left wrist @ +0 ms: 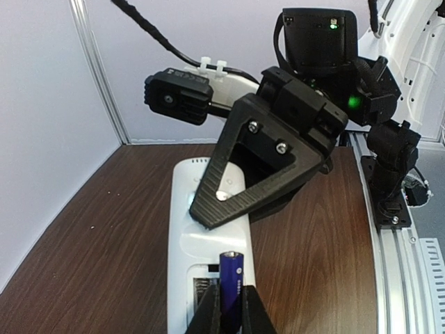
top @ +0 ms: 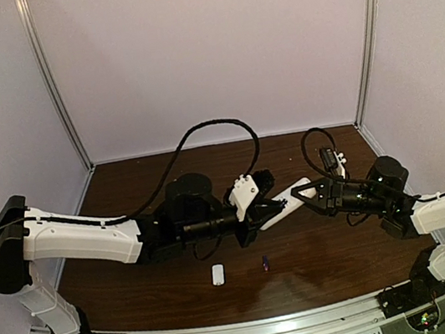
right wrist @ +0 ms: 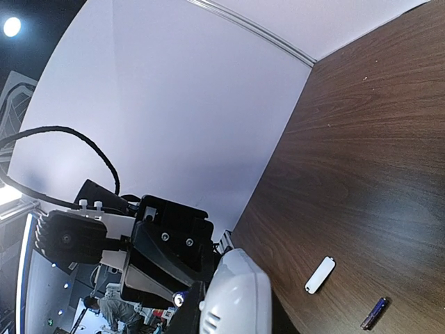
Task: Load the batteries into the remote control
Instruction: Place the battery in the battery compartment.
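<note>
The white remote control [left wrist: 200, 236] is held above the table, back side up, with its battery compartment [left wrist: 199, 287] uncovered. My right gripper [left wrist: 208, 212] is shut on its far half, one ribbed black finger lying across the top. My left gripper [left wrist: 231, 298] is shut on a blue-purple battery [left wrist: 231, 275], which sits over the right side of the compartment, pointing along the remote. In the top view the two grippers, left [top: 273, 207] and right [top: 298, 196], meet over the table's middle with the remote control [top: 289, 200] between them. A second battery [top: 265, 262] lies on the table, near the front.
A small white rounded cover piece [top: 217, 274] lies on the wood left of the loose battery [right wrist: 374, 313]; the right wrist view shows this cover piece [right wrist: 320, 274] too. A black cable [top: 208, 127] loops over the back of the table. Purple walls close in three sides.
</note>
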{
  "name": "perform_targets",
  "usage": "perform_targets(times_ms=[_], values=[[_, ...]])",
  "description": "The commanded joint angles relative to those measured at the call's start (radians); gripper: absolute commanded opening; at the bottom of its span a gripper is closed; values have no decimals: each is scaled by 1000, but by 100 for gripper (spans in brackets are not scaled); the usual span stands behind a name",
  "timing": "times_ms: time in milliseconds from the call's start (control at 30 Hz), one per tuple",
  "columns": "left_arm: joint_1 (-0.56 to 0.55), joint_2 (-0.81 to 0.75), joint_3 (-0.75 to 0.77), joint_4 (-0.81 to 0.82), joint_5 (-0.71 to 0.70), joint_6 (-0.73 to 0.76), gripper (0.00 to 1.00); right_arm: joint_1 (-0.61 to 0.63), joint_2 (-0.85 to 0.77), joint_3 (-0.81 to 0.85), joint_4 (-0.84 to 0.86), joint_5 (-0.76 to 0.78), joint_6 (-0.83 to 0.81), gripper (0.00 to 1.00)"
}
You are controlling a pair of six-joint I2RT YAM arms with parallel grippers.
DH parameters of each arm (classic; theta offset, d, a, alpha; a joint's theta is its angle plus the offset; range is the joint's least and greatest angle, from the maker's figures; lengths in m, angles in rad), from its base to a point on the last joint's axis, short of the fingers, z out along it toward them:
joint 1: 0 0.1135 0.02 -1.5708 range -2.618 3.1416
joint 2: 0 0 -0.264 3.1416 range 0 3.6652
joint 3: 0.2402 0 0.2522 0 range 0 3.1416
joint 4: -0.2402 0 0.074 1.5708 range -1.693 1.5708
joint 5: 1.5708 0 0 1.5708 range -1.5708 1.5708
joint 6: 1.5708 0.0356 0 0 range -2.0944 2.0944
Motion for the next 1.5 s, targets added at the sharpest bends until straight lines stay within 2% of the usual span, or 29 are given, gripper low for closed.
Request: perform_targets(times_ms=[0, 200, 667, 1467], values=[[-2, 9, 16, -24, -5, 8, 0, 5, -6, 35, 15, -8, -16, 0], [-3, 1, 6, -58, -16, -3, 0, 7, -21, 44, -5, -1, -29, 0], [-3, -2, 12, -106, -35, -20, 19, 6, -51, 62, -70, -1, -70, 0], [6, -55, 57, -145, -60, -10, 39, 6, -52, 49, -171, 16, -130, 0]])
